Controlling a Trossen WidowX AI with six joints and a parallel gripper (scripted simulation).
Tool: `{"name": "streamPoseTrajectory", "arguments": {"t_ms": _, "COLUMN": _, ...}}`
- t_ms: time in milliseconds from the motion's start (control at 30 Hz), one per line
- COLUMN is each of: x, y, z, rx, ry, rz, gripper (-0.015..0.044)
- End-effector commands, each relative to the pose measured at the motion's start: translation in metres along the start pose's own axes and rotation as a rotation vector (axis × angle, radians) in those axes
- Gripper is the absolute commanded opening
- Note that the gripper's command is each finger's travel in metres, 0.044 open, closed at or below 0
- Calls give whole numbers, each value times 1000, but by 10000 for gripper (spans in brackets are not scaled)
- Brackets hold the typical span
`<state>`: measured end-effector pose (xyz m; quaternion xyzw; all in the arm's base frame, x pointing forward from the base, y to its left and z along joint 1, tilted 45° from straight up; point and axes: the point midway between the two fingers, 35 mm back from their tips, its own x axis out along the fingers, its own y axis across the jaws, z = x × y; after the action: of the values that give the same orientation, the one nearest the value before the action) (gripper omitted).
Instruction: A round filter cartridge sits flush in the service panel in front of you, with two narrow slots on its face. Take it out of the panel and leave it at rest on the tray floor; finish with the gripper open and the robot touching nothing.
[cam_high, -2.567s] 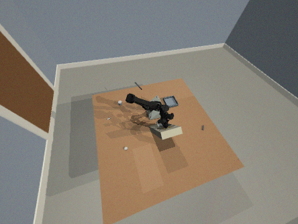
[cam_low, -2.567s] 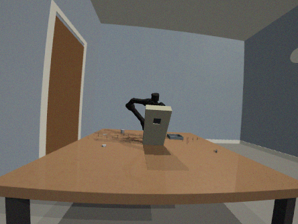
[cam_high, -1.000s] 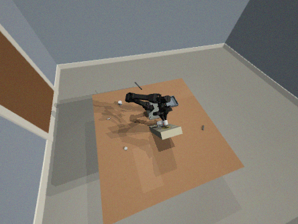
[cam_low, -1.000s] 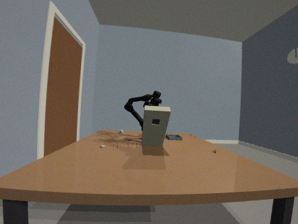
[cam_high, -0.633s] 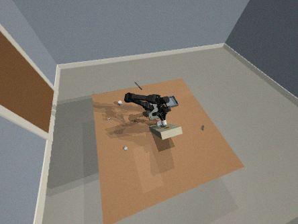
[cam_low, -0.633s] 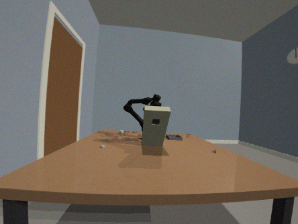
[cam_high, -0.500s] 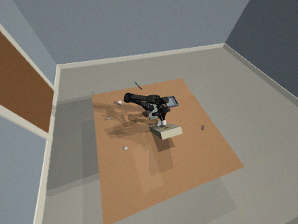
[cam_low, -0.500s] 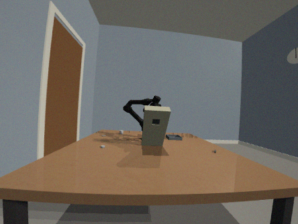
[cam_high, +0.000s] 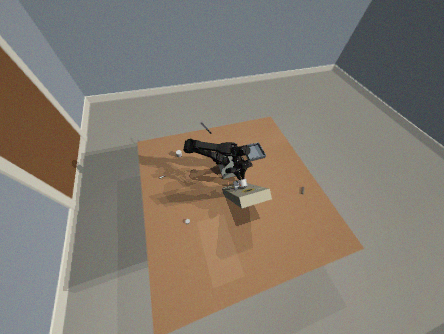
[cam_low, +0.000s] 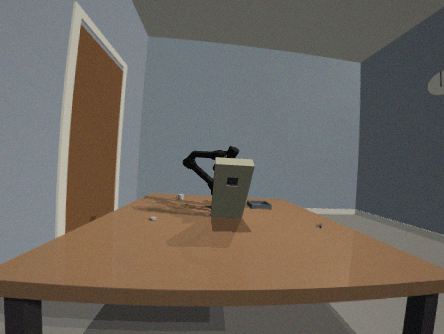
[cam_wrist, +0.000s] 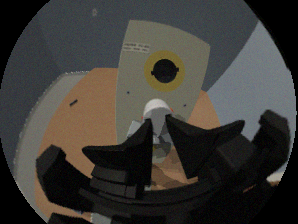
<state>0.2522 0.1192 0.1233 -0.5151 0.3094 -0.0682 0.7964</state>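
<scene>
The beige service panel (cam_high: 252, 198) (cam_low: 232, 187) (cam_wrist: 136, 76) stands upright on the table. Its round socket (cam_wrist: 165, 70), ringed in yellow, shows dark and empty in the wrist view. My gripper (cam_high: 242, 179) (cam_wrist: 157, 119) is shut on the white round filter cartridge (cam_high: 244, 184) (cam_wrist: 156, 106) and holds it a short way out from the panel face, clear of the socket. The dark blue tray (cam_high: 254, 151) (cam_low: 259, 204) lies flat on the table behind the arm's wrist. In the exterior view the panel hides the gripper and cartridge.
Two small white objects (cam_high: 178, 153) (cam_high: 186, 221) (cam_low: 180, 196) (cam_low: 153, 218) and a small dark one (cam_high: 301, 190) (cam_low: 320, 226) lie scattered on the wooden table (cam_high: 300, 230). A thin dark rod (cam_high: 205, 127) lies across the table's far edge.
</scene>
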Motion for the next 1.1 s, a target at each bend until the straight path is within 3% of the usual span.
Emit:
{"name": "streamPoseTrajectory", "arguments": {"t_ms": 0, "x": 0, "y": 0, "z": 1, "rx": 3, "ry": -2, "rz": 0, "gripper": 102}}
{"name": "streamPoseTrajectory", "arguments": {"t_ms": 333, "x": -1, "y": 0, "z": -2, "rx": 16, "ry": -10, "rz": -6, "gripper": 102}}
{"name": "streamPoseTrajectory", "arguments": {"t_ms": 600, "x": -10, "y": -28, "z": 66, "rx": 17, "ry": -10, "rz": -6, "gripper": 102}}
{"name": "streamPoseTrajectory", "arguments": {"t_ms": 967, "x": -10, "y": -28, "z": 68, "rx": 17, "ry": -10, "rz": -6, "gripper": 102}}
{"name": "streamPoseTrajectory", "arguments": {"t_ms": 1067, "x": -17, "y": -32, "z": 78, "rx": 17, "ry": -10, "rz": -4, "gripper": 181}}
